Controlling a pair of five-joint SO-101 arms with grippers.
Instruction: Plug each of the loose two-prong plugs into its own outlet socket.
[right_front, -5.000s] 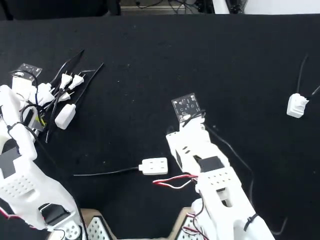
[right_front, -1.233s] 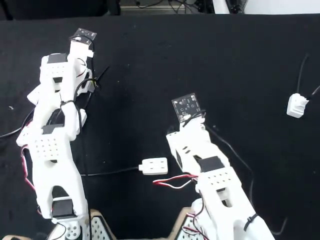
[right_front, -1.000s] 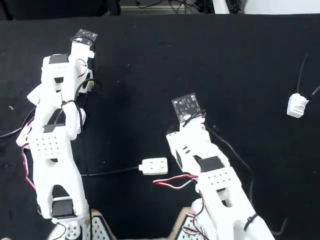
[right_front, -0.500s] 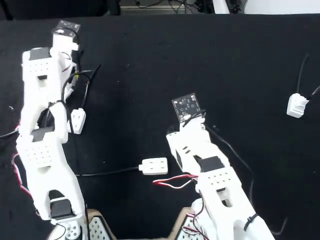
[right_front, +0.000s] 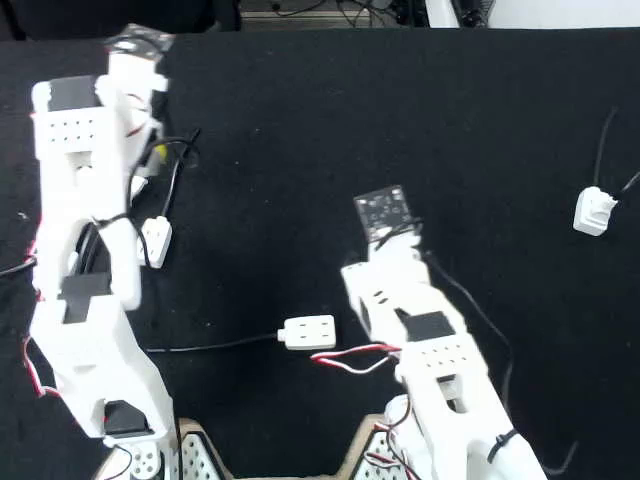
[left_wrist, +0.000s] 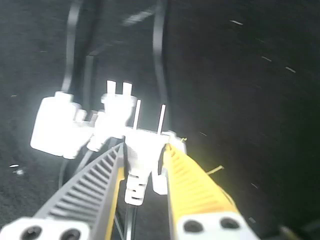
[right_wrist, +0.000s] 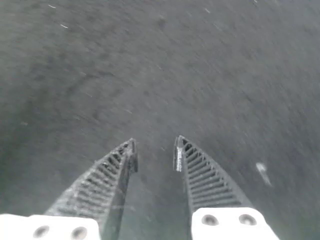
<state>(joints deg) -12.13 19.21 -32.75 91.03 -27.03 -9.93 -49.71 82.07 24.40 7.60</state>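
A black, cloth-covered surface (right_front: 300, 120) filled most of the scene, flecked with a few pale specks of lint (right_wrist: 262, 168). Beyond its far edge lay a tangle of dark cables (right_front: 335, 10), a white panel (right_front: 545, 12) toward one corner and a dark bulky shape (right_front: 110, 14) toward the other.

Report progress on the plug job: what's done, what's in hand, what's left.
Done: one plug is in the outlet at the table's right side; the outlet strip has no plug in it. In hand: the left pincer is shut on one plug, prongs pointing outward. Left: seat that plug in the strip, then the second plug lying just beyond it and the rest of the loose plugs at the table's left side. The right pincer hangs open over bare cloth.
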